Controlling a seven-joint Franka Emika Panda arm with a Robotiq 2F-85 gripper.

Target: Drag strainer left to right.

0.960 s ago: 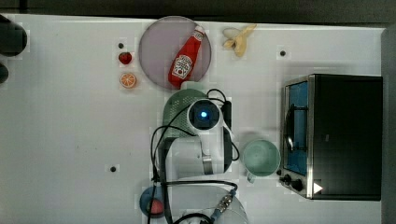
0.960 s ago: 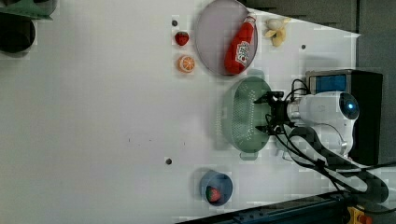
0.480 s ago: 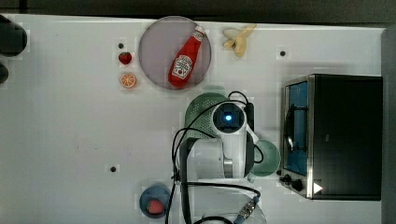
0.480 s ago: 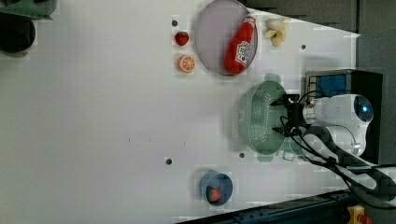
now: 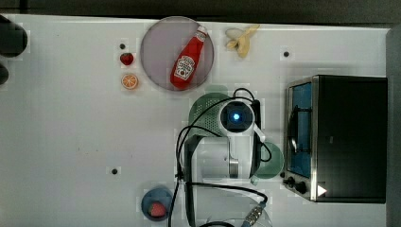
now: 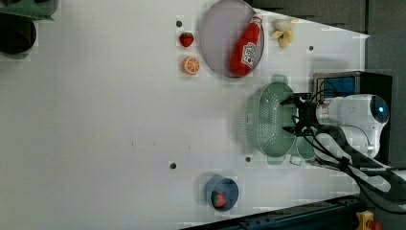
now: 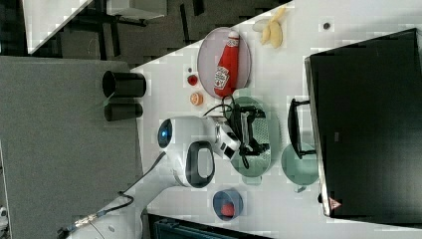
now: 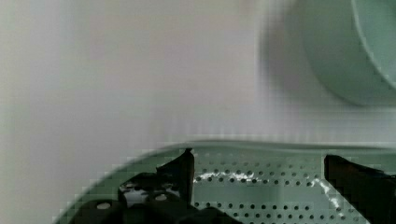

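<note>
Strainer (image 6: 269, 120) sits on desk (image 6: 95, 120) between plate (image 6: 218, 38) and mug (image 7: 300, 165). End effector (image 6: 293, 115) spread wide inside its bowl, pinching nothing. Best push: fingers low against wall, slow steady drag, clear of mug.

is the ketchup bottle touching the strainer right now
Apart. The left view shows a strip of bare table between the ketchup bottle, which lies on the plate, and the strainer; the right view shows it too.

strainer (image 5: 203, 111): mostly hidden under the arm in the top view's centre
mug (image 8: 359, 51): cut off at wrist view's edge
black cups (image 5: 10, 40): cropped at top view's left edge
</note>
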